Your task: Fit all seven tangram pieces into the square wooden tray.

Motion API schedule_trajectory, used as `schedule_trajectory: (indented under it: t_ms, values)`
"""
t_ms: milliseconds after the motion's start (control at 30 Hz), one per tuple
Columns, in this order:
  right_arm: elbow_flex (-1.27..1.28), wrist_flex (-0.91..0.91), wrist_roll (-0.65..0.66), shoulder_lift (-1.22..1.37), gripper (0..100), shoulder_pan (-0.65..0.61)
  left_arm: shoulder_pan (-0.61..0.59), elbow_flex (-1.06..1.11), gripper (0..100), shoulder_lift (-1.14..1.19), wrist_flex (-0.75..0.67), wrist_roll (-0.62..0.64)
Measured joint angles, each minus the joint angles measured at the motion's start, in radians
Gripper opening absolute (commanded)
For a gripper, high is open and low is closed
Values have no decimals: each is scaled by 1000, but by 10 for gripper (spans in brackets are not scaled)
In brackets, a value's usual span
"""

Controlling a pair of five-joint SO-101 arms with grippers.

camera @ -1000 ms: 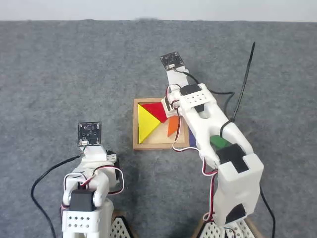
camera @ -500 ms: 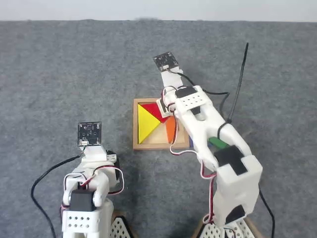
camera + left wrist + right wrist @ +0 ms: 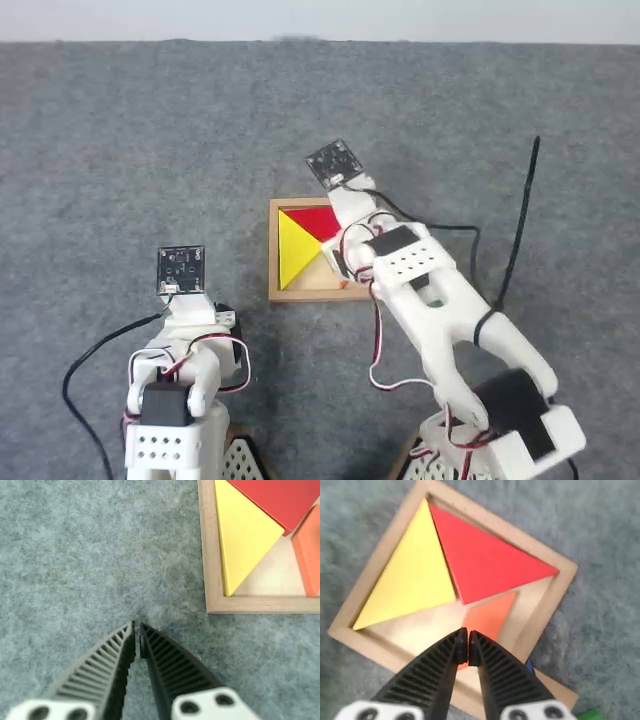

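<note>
Right gripper: fingers pressed together at the tips, nothing held between them. It sits low over the square wooden tray, with the tips directly above the near corner of the orange parallelogram, which lies flat on the tray floor.

Beyond the tips, the large red triangle and the large yellow triangle are seated in the tray. They meet along one shorter edge and fill the far side. The orange piece's far edge runs just beside the red one.

Outside the tray, behind the right fingers: a blue piece, only a sliver visible past the rim, and a green piece farther out.

Left gripper: fingers closed to a hairline gap, empty, over the grey mat. The tray corner lies ahead of it and off to one side, apart from the fingertips.
</note>
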Motion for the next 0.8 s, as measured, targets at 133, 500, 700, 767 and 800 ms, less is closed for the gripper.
schedule_trajectory:
  t_ms: [133, 500, 700, 767, 800]
  values:
    - [3, -17, 3, 61, 12, -6, 0, 0, 14, 0, 0, 0]
    - [-120, -18, 49, 249, 12, -8, 0, 0, 14, 0, 0, 0]
    - [-160, -25, 58, 278, 12, 71, 0, 0, 14, 0, 0, 0]
    - [-160, -25, 58, 278, 12, 95, 0, 0, 14, 0, 0, 0]
    - [-163, -25, 58, 279, 13, 103, 0, 0, 14, 0, 0, 0]
